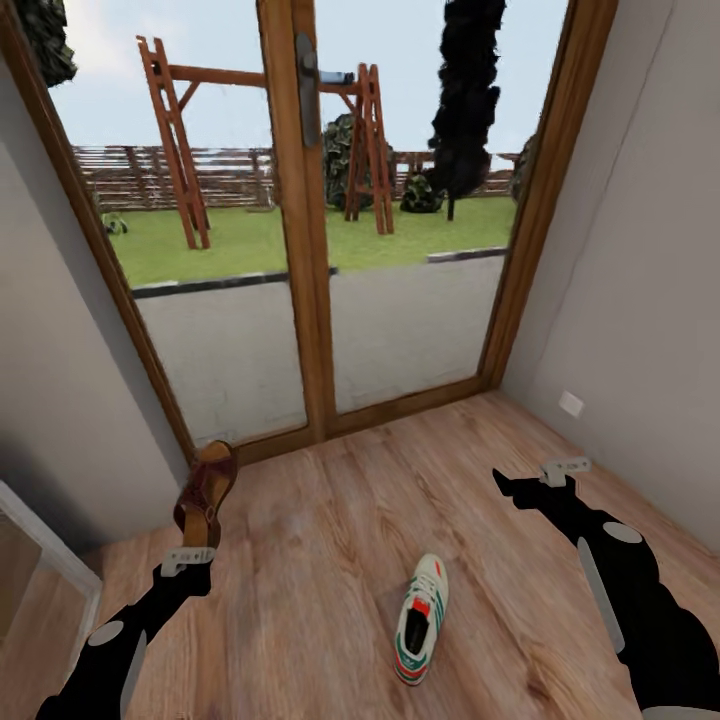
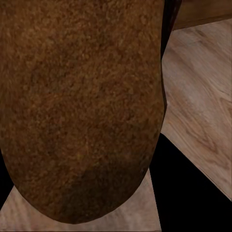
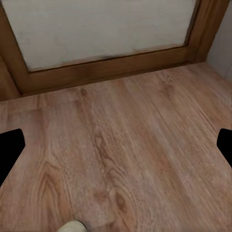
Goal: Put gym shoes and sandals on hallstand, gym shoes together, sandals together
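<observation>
**Sandal aloft on the left, sneaker waiting on the planks**

Left gripper (image 1: 197, 540) closed on a brown leather sandal (image 1: 207, 490), lifted clear of the wood-plank floor (image 1: 330, 520) near the left wall, in front of the wooden-framed glass door (image 1: 300, 230). Long axis close to upright, held end low, free end tilted up toward the door frame; which end is toe, hard to tell. Suede-like underside (image 2: 82, 106) pressed close against the wrist camera. Probably light, with a flexible sole that may droop or swing from an end hold; a pinch nearer the middle or across the straps likely steadier.

Right gripper (image 1: 528, 487) spread wide and empty, hovering over bare floor to the right, dark fingertips (image 3: 9, 150) at either edge of the wrist view.

One cream-white gym shoe (image 1: 421, 620) flat on its sole between the two arms, close to the robot, long axis running roughly toward the door, slightly angled right. Likely light but bulky, upper soft, sole stiff; heel collar or the sidewalls at midfoot the safest hold.
</observation>
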Tool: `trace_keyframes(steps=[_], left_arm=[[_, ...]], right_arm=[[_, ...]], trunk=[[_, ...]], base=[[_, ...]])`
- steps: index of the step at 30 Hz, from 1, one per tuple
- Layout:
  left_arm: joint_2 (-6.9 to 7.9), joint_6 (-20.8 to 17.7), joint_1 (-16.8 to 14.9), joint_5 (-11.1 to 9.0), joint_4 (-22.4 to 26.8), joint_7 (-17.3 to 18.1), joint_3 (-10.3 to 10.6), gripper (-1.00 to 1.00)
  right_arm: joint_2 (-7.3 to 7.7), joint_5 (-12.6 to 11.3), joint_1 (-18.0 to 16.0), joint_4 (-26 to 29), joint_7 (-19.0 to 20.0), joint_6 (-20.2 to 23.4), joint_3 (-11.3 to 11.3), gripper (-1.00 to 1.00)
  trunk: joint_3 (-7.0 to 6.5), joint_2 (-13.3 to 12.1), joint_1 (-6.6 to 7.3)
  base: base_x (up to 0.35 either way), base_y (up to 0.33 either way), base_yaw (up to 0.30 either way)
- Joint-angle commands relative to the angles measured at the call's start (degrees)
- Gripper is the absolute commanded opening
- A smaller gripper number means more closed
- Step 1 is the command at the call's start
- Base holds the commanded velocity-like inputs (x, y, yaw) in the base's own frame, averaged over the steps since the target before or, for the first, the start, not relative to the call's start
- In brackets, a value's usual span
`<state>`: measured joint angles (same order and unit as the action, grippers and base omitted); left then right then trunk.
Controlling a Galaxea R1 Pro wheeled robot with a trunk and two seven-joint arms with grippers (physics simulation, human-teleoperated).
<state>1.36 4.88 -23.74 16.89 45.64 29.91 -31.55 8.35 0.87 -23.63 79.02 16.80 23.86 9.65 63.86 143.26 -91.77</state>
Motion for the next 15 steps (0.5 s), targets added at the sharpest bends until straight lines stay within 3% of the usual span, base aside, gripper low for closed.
trace_keyframes(steps=[1,7,11,15], left_arm=[[-0.05,0.5,-0.1,0.6,0.0,0.2,-0.3,-1.0],[-0.05,0.5,-0.1,0.6,0.0,0.2,-0.2,-1.0],[-0.05,0.5,-0.1,0.6,0.0,0.2,-0.2,-1.0],[-0.05,0.5,-0.1,0.6,0.0,0.1,-0.2,-1.0]], right_arm=[[0.0,0.1,0.0,0.1,0.3,0.3,0.1,1.0],[0.0,0.1,0.0,0.1,0.3,0.3,0.1,1.0],[0.0,0.1,0.0,0.1,0.3,0.4,0.2,1.0],[0.1,0.1,0.0,0.1,0.3,0.4,0.2,1.0]], trunk=[[0.05,0.0,0.01],[0.05,0.0,0.01],[0.05,0.0,0.01],[0.05,0.0,0.01]], base=[[-0.015,-0.008,0.277],[-0.003,-0.002,0.26],[0.0,0.0,0.087],[-0.171,-0.082,0.008]])
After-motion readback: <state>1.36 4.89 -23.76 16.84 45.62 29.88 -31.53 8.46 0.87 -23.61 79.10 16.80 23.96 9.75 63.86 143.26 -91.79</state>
